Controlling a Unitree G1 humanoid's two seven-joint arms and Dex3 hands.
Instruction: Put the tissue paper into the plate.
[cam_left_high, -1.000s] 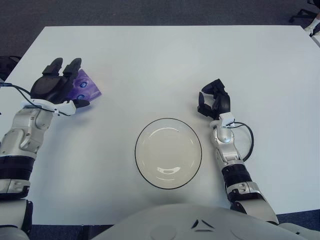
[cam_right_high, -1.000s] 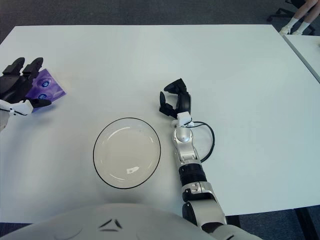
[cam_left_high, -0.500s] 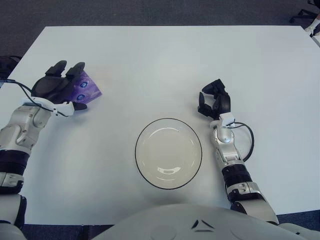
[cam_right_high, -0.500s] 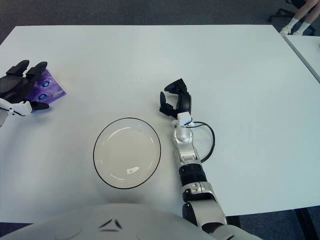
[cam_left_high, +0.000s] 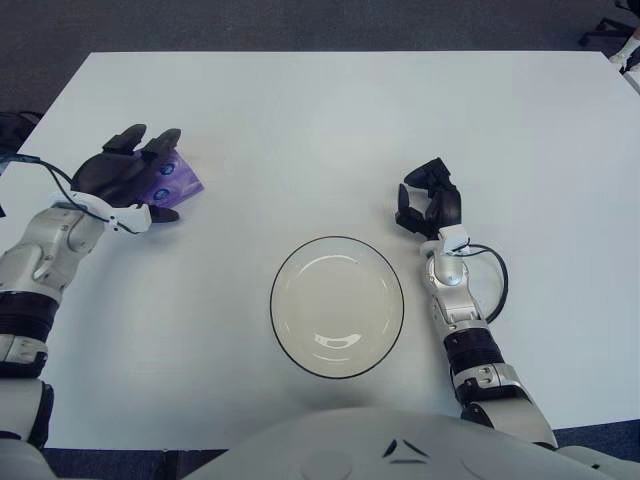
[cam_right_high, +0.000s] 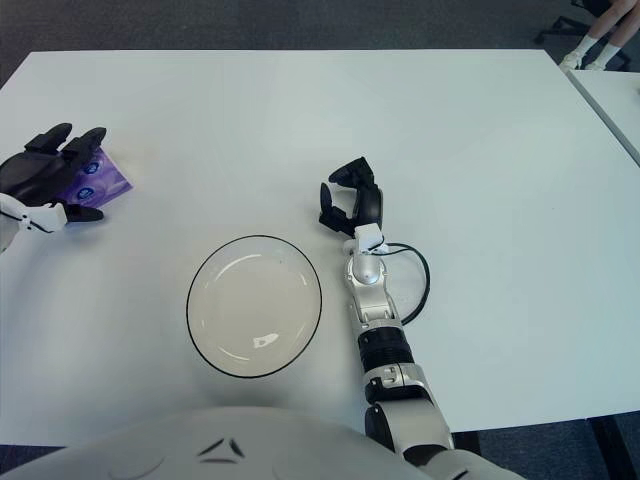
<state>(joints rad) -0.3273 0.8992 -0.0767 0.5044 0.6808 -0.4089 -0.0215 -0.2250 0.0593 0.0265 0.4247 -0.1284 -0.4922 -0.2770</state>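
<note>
Left hand (cam_left_high: 125, 180) is covering the purple tissue paper (cam_left_high: 172, 179), fingers draped over but not visibly clamped, far left of the plate (cam_left_high: 285, 270); curled, empty right hand (cam_left_high: 430, 207) is sitting just right of the plate.

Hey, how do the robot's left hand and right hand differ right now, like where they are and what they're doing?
The left hand is at the table's left edge, over the purple tissue packet; the right hand shows beside the clear round black-rimmed plate, on its right. The left hand's fingers lie across the packet, though a firm grasp is not clear; the right hand's fingers are curled and hold nothing. Both hands are black.
</note>
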